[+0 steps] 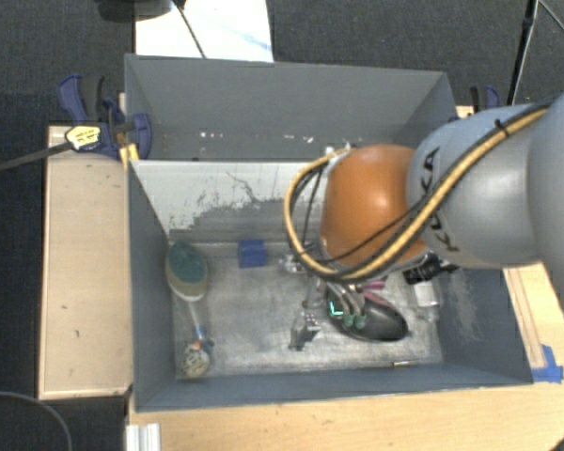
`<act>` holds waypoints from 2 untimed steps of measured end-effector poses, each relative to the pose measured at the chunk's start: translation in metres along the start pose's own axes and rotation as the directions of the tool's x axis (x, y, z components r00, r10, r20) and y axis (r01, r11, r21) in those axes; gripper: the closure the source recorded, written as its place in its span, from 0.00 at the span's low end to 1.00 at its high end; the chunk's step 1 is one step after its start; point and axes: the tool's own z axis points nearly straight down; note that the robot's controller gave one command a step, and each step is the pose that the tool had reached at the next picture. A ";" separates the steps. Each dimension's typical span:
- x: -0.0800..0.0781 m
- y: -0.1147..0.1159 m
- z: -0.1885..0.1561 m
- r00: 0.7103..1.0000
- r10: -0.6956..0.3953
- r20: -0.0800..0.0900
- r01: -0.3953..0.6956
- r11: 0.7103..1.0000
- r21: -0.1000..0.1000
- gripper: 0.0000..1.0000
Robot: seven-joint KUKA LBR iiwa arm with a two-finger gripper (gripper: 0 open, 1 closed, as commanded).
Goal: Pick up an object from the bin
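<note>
Gripper [305,332] low over the bare floor of the grey bin [263,111], front middle, its opening cannot be told, 1 dark oval object [383,324] just beside it at view's right, 1 blue block [253,253] apart, back-left

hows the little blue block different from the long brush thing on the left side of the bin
The blue block is small and boxy; the brush is long, with a round greenish head and a thin clear handle. The blue block sits by the back wall; the brush runs along the view's left wall. Both rest on the bin floor, apart from the gripper.
</note>
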 end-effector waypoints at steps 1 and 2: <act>-0.037 -0.122 0.032 1.000 -0.018 0.008 0.018 1.000 0.004 0.00; -0.060 -0.156 0.060 0.996 -0.090 0.016 0.090 0.996 0.001 0.00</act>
